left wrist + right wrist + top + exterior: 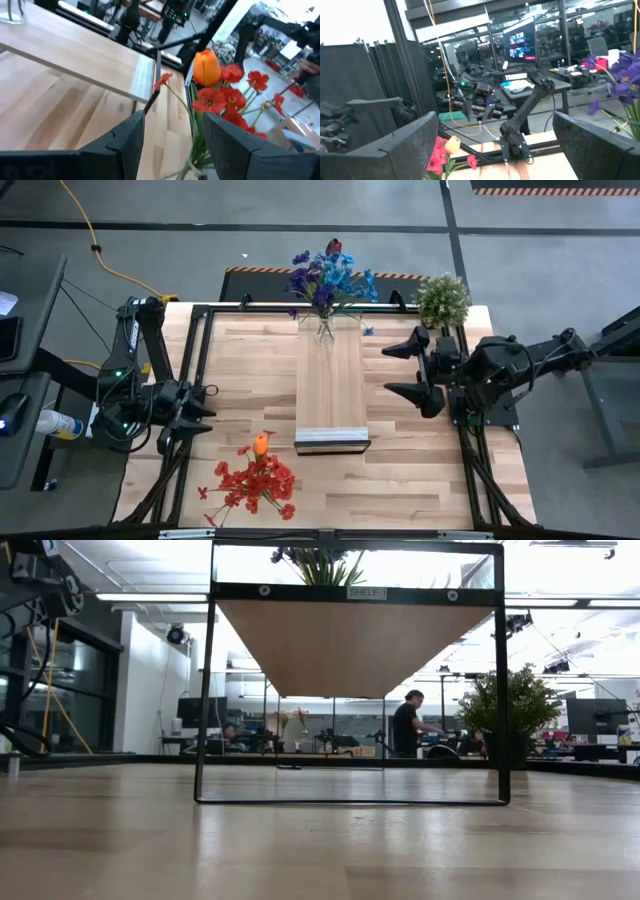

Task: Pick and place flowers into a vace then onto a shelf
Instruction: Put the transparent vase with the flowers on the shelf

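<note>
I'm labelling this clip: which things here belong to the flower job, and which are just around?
Job: red and orange flowers on the table; blue and purple flowers in the glass vase; shelf; left gripper; right gripper.
Around: potted plant; person in the background.

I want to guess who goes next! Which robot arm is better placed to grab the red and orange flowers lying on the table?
The left one, probably. The left gripper is open and close to the flowers, which show just past its fingers. The right gripper waits across the shelf.
</note>
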